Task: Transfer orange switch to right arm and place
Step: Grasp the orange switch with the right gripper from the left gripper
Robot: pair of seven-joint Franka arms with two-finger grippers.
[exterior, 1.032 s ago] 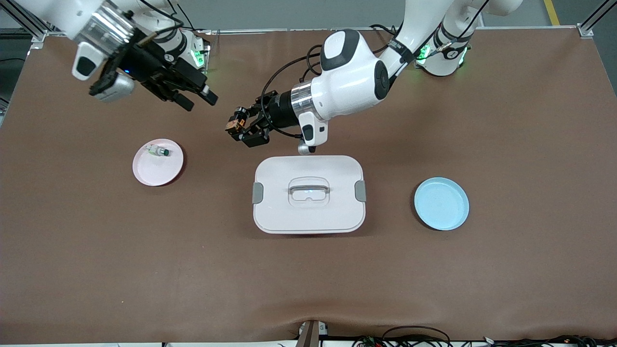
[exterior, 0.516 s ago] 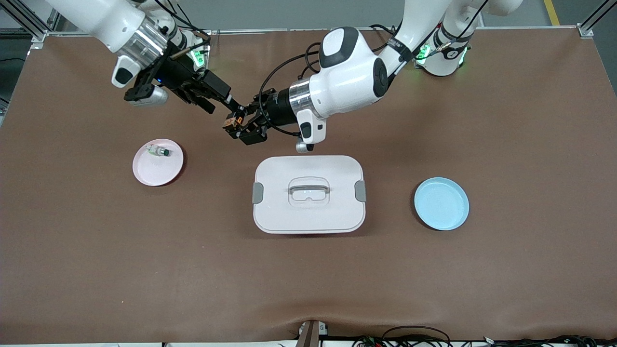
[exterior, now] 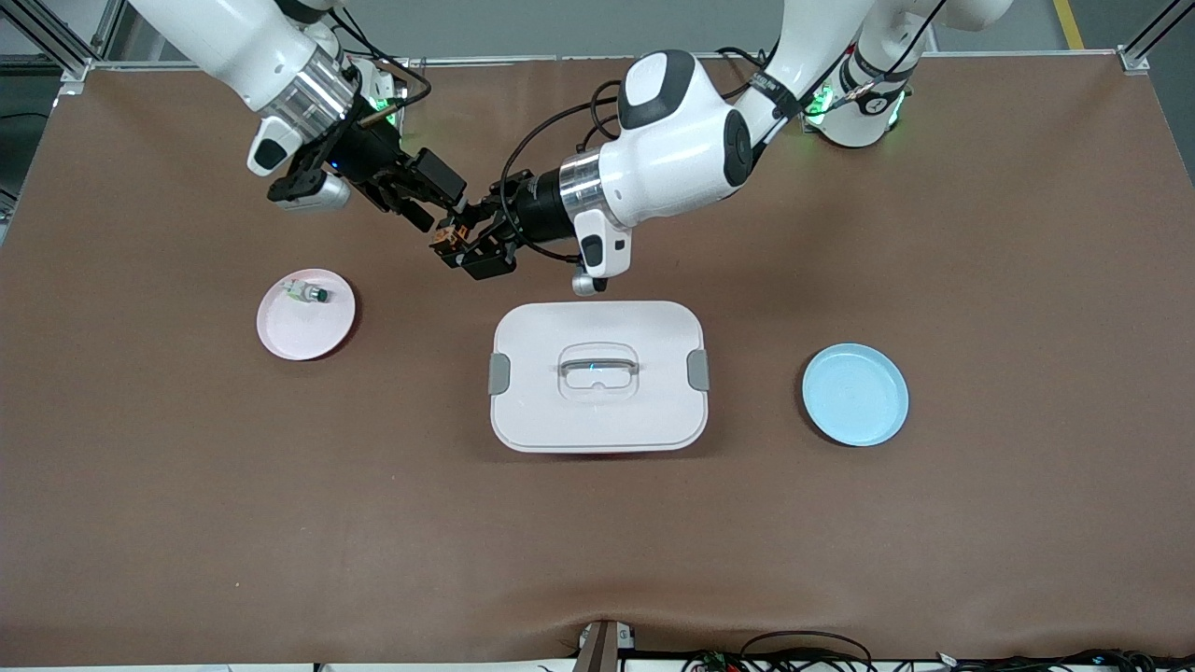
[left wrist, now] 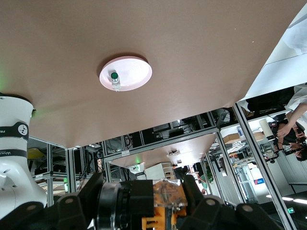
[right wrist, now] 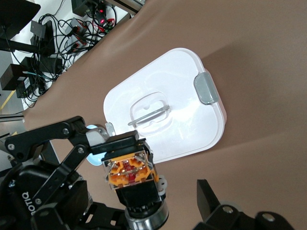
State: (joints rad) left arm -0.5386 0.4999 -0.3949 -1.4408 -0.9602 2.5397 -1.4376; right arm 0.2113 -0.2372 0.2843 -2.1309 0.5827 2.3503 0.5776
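The orange switch (exterior: 453, 234) is a tiny black block with an orange end, held in the air by my left gripper (exterior: 470, 248), which is shut on it over the bare table between the pink plate (exterior: 308, 327) and the white box. In the left wrist view the switch (left wrist: 168, 194) sits between the left gripper's dark fingers (left wrist: 193, 189). My right gripper (exterior: 431, 198) is open and close against the switch. In the right wrist view the switch (right wrist: 130, 168) lies between the right gripper's spread fingers (right wrist: 210, 199).
A white lidded box (exterior: 527, 420) with a handle stands mid-table, nearer the front camera than the grippers. The pink plate holds a small whitish piece with a green tip (exterior: 306, 293). A blue plate (exterior: 854, 394) lies toward the left arm's end.
My right gripper has swung down from the right arm's end and closed in on the switch. The left gripper has shifted only slightly, holding the switch.
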